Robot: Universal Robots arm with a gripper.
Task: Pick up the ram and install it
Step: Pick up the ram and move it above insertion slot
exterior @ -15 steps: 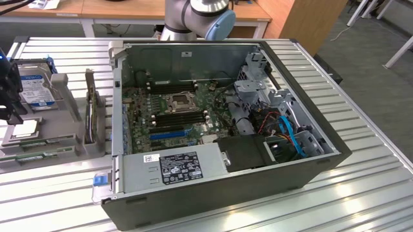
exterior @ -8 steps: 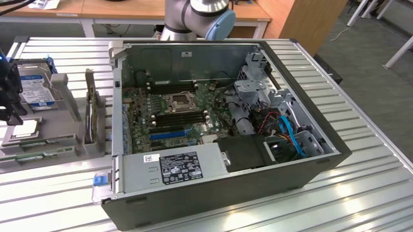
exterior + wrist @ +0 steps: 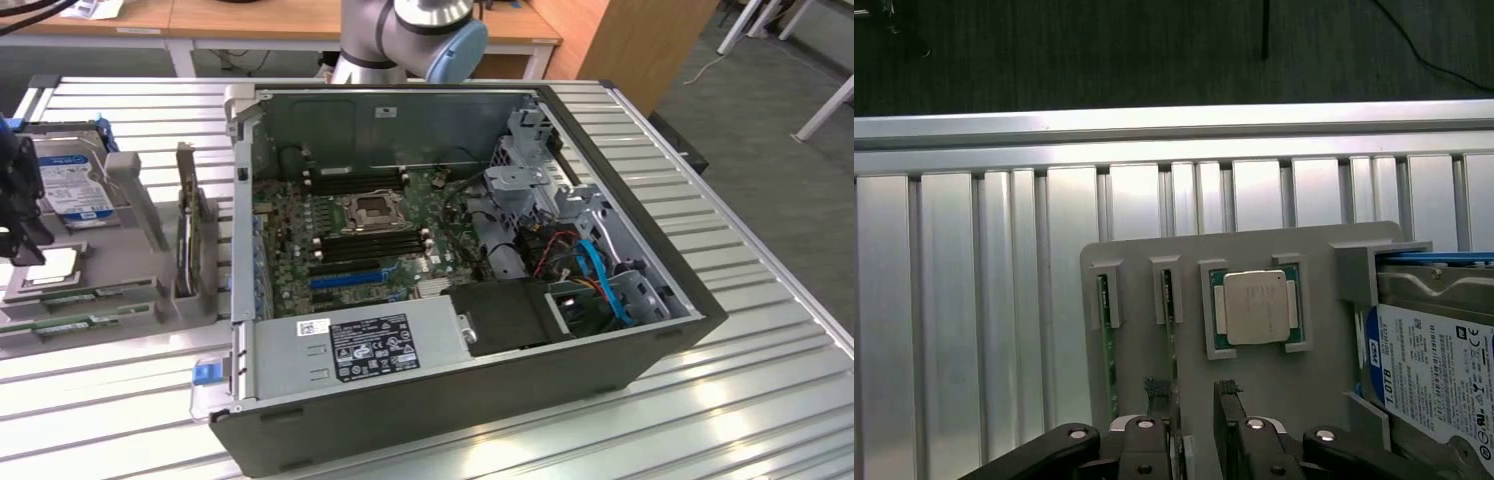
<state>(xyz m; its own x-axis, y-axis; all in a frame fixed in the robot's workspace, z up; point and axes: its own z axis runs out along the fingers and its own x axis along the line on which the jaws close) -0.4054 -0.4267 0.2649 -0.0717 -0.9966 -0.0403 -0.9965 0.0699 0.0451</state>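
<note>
- Exterior view: an open computer case (image 3: 627,370) lies on its side on a slatted metal table (image 3: 747,400), with the motherboard (image 3: 400,262) facing up
- The power supply (image 3: 287,360) along the case's near edge carries a black-and-white label (image 3: 375,345) and a small white sticker (image 3: 314,327); the print on both is too small to read
- Black memory slots (image 3: 354,180) lie on both sides of the processor socket (image 3: 374,212), and blue cables (image 3: 607,285) coil toward the exterior view's right
- At the exterior view's left, a grey fixture (image 3: 134,195) holds a hard drive (image 3: 74,185) with a blue-and-white label and a board (image 3: 191,235) standing on edge
- The ram (image 3: 80,296) stands on edge in the fixture beside a second ram stick (image 3: 60,326)
- The gripper (image 3: 24,245) hangs over the fixture, well apart from the case
- Wrist view: the jaws are partly open and grasp nothing
- The ram sits in its fixture slot next to a square silver processor chip (image 3: 1257,308), whose faint markings cannot be read
- One end of the ram runs close by one of the fingers (image 3: 1229,430); whether they touch cannot be told
- The hard drive's label reads "1.0TB"
</note>
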